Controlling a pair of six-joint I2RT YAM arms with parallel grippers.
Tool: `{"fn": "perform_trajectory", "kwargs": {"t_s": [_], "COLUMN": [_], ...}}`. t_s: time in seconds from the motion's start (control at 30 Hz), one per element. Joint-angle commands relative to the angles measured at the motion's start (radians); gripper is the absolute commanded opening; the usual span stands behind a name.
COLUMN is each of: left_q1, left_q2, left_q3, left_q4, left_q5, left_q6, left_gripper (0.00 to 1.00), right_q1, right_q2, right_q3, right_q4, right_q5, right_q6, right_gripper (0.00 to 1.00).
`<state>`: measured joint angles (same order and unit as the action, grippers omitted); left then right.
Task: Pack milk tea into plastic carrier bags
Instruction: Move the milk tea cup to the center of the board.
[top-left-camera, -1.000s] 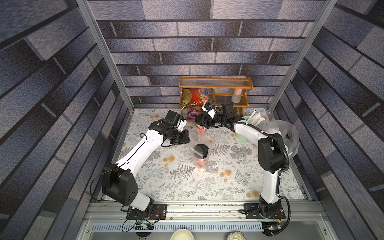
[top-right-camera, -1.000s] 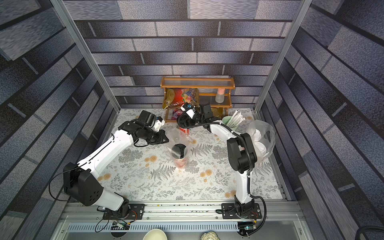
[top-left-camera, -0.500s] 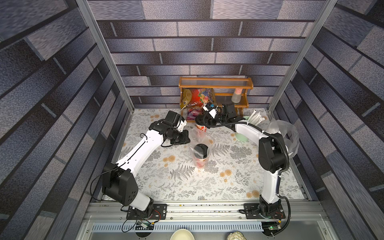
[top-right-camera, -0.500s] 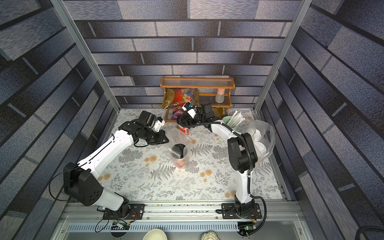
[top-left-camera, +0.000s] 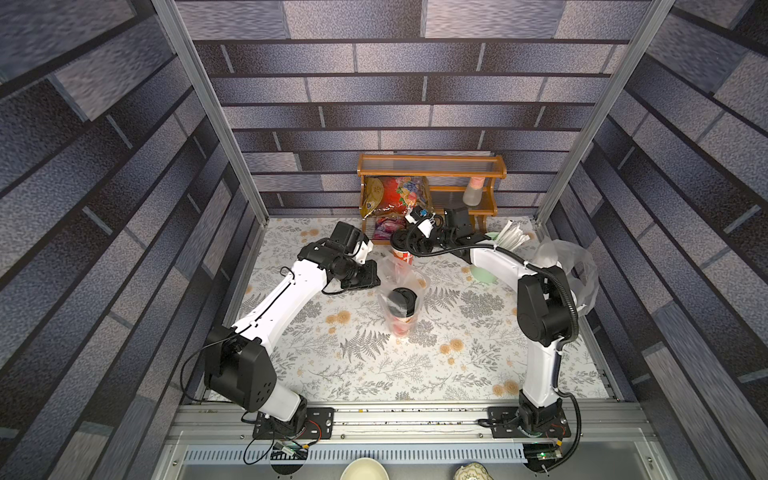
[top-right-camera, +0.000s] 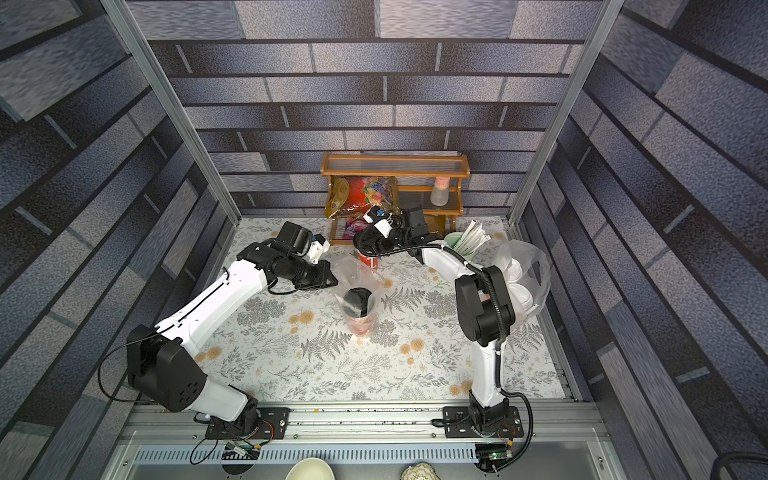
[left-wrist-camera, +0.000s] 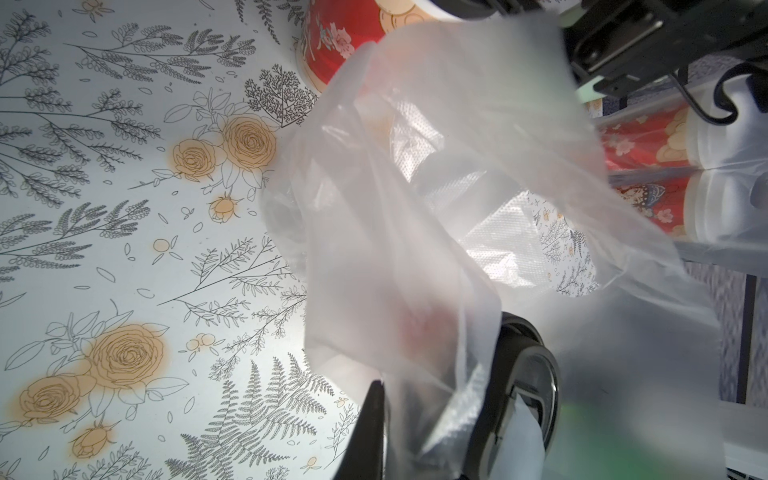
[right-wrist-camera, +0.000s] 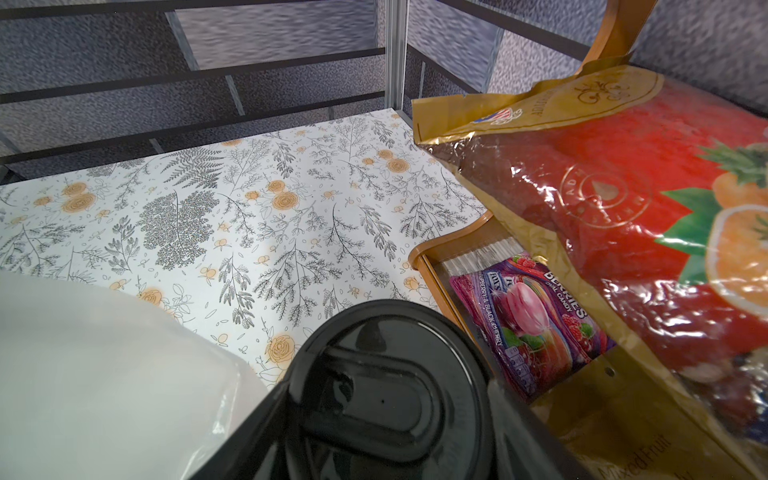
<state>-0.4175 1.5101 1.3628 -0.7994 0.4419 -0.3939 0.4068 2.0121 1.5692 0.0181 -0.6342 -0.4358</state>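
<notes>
pinching carrier bag (top-left-camera: 400, 272), left gripper (top-left-camera: 374, 277) nearly closed

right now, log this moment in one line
left claw: shut on bag | bag holds one black-lid cup | right claw at second cup, grip unclear

Bright even light; top views bend at edges, plastic bag (left-wrist-camera: 415, 199) blurs close up, glare on snack packet (right-wrist-camera: 615, 195)
</notes>
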Motion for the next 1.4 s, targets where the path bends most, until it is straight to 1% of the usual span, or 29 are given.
{"fn": "perform_trajectory", "kwargs": {"t_s": [0.0, 0.1, 0.2, 0.43, 0.67, 0.97, 1.2, 1.37], "left_q1": [-0.003, -0.003, -0.003, -0.003, -0.003, -0.003, -0.003, -0.003], "left_q2": [-0.008, -0.008, -0.008, -0.01, -0.011, -0.01, -0.004, 0.002], "left_q3": [-0.013, -0.012, -0.009, -0.008, -0.008, -0.008, -0.005, -0.007], "left_q4": [-0.002, -0.004, -0.005, -0.005, -0.004, -0.01, -0.007, -0.004], "left_q5": [0.009, 0.009, 0.009, 0.009, 0.011, 0.013, 0.018, 0.026], "left_q6": [-0.008, -0.008, -0.008, -0.009, -0.008, -0.003, 0.003, 0.007], "left_gripper": [0.11, 0.11, 0.11, 0.11, 0.11, 0.11, 0.11, 0.11], "right_q1": [-0.008, -0.007, -0.008, -0.008, -0.016, -0.029, -0.03, -0.03], "right_q2": [0.005, 0.004, 0.005, -0.024, -0.069, -0.168, -0.298, -0.418], "right_q3": [-0.006, -0.008, -0.012, -0.006, -0.034, -0.147, -0.279, -0.41], "right_q4": [-0.072, -0.083, -0.081, -0.064, -0.042, -0.008, -0.016, -0.003], "right_q5": [0.021, 0.027, 0.031, 0.044, 0.109, 0.167, 0.273, 0.356], "right_q6": [-0.032, -0.042, -0.043, -0.017, 0.02, 0.073, 0.112, 0.151], "right_gripper": [0.74, 0.73, 0.69, 0.68, 0.69, 0.69, 0.69, 0.7]}}
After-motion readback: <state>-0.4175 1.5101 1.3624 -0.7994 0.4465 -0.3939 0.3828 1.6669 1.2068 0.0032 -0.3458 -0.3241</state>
